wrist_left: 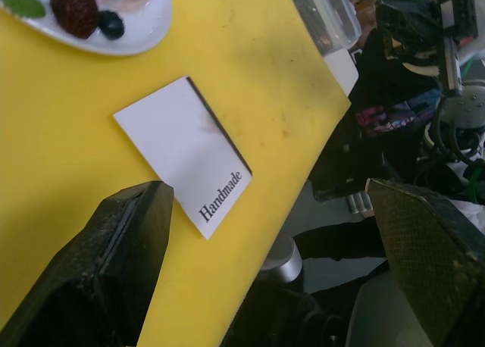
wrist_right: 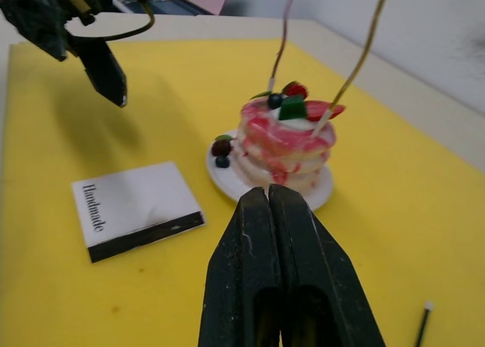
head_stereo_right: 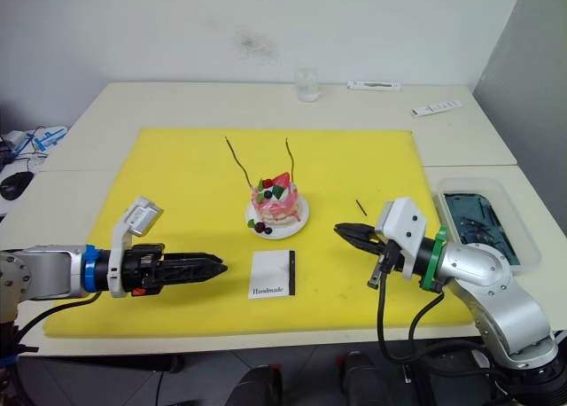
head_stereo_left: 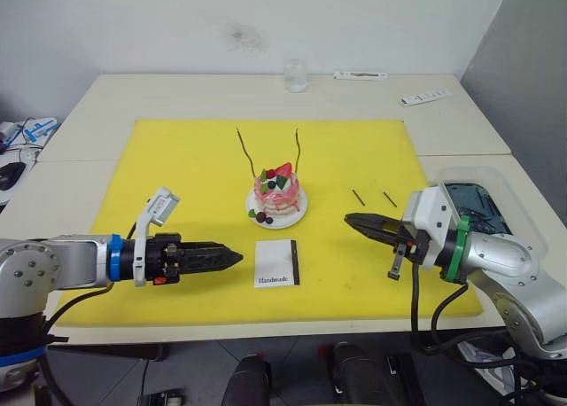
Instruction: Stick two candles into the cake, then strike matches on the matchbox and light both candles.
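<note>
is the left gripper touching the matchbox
Apart. In the left eye view, yellow mat shows between the left gripper and the matchbox.

Yellow mat point(head_stereo_left: 177, 175) on white table point(head_stereo_left: 133, 91)

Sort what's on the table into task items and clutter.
Task items: two candles standing in the cake; matchbox; two matches on the yellow mat.

Clutter: glass, clear bin, white remote, white strip.

Matchbox point(head_stereo_left: 277, 263) lies before cake point(head_stereo_left: 275, 198); matches point(head_stereo_left: 373, 197) lie to its right.
</note>
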You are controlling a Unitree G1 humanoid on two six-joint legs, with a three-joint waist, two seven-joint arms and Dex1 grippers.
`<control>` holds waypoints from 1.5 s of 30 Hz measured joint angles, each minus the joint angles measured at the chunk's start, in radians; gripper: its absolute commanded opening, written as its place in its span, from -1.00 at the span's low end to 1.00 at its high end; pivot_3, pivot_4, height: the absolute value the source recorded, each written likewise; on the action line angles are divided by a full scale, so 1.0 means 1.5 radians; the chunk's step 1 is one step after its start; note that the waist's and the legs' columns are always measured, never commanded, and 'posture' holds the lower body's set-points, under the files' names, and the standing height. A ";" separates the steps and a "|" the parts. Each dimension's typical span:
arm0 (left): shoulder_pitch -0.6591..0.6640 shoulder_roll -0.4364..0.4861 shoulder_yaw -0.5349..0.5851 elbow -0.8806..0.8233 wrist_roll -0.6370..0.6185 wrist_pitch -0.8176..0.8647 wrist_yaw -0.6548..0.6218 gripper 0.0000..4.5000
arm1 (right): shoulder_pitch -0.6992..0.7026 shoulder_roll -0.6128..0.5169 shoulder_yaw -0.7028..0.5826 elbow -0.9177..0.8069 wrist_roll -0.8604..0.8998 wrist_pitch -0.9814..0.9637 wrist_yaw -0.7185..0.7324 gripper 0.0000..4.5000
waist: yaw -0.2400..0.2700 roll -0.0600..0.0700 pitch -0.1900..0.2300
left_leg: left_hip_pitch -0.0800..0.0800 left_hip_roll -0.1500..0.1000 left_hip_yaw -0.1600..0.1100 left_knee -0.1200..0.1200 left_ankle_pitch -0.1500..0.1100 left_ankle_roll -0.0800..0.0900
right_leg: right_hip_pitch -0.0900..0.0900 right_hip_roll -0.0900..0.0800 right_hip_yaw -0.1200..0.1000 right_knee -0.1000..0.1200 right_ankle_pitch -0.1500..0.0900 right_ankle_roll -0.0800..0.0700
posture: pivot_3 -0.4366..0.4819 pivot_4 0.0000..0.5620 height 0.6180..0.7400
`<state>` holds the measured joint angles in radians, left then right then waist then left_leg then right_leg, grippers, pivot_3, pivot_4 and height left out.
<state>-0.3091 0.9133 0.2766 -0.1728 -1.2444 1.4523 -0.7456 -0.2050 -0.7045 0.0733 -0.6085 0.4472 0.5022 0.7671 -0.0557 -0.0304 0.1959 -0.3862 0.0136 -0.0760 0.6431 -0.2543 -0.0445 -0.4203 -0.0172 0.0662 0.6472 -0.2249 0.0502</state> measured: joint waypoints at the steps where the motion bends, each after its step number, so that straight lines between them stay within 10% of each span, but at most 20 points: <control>1: -0.010 -0.021 0.000 0.013 -0.004 0.010 0.020 1.00 | -0.006 -0.015 0.018 0.003 -0.011 0.011 0.008 -0.98 | 0.001 0.000 0.000 | 0.000 0.000 0.000 0.000 0.000 0.000 | 0.000 0.000 0.000 0.000 0.000 0.000 | -0.05 -0.47 1.00; 24: -0.074 -0.126 -0.054 0.123 0.088 0.067 0.066 1.00 | -0.181 -0.003 0.230 0.112 -0.122 0.080 0.114 -0.98 | 0.005 0.000 0.000 | 0.001 -0.001 -0.001 0.001 0.000 0.000 | 0.001 -0.001 0.000 0.000 0.000 0.000 | -0.05 -0.47 1.00; 45: -0.103 -0.163 -0.048 0.151 0.071 0.102 0.084 1.00 | -0.174 0.030 0.254 0.132 -0.164 0.076 0.120 -0.98 | 0.015 0.000 0.000 | 0.000 -0.002 -0.001 0.001 0.000 0.000 | 0.001 -0.001 -0.001 0.000 0.002 0.003 | -0.05 -0.47 1.00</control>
<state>-0.4638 0.6686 0.2047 0.0536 -1.1381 1.6057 -0.6190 -0.4666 -0.6601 0.4537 -0.4101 0.2005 0.6156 0.9470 -0.0338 -0.0310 0.1956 -0.3857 0.0113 -0.0774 0.6453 -0.2540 -0.0450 -0.4192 -0.0190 0.0652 0.6476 -0.2218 0.0550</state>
